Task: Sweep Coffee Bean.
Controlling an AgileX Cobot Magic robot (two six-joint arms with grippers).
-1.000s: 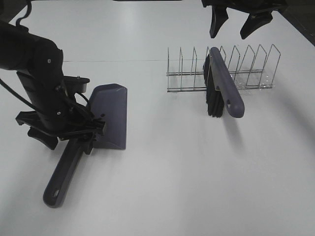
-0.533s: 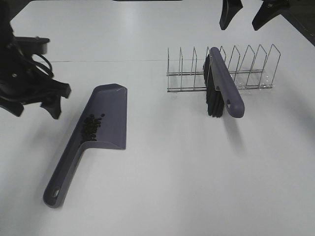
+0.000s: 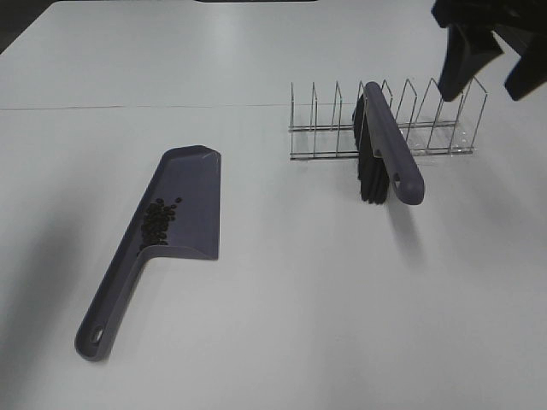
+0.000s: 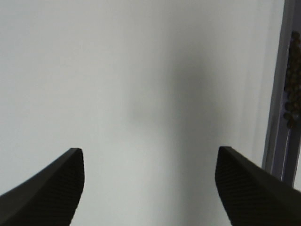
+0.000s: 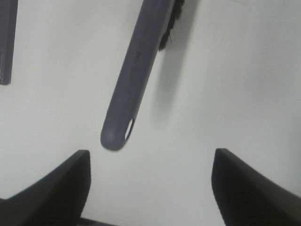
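The coffee beans (image 3: 159, 219) lie as a small dark cluster inside the purple dustpan (image 3: 188, 201), which rests flat on the white table at the left. They also show at the edge of the left wrist view (image 4: 292, 84). The purple brush (image 3: 390, 147) with black bristles leans in the wire rack (image 3: 427, 120); its handle shows in the right wrist view (image 5: 136, 84). My left gripper (image 4: 148, 188) is open and empty over bare table beside the dustpan, out of the exterior view. My right gripper (image 3: 494, 61) is open and empty, above the rack's right end.
The dustpan's long handle (image 3: 107, 307) points toward the front left. A thin seam line (image 3: 137, 107) crosses the table at the back. The table's far right corner edge lies behind the right gripper.
My left arm has let go of the dustpan and drawn away to the left, out of the exterior view, uncovering the beans. My right gripper has moved right, toward the rack's right end.
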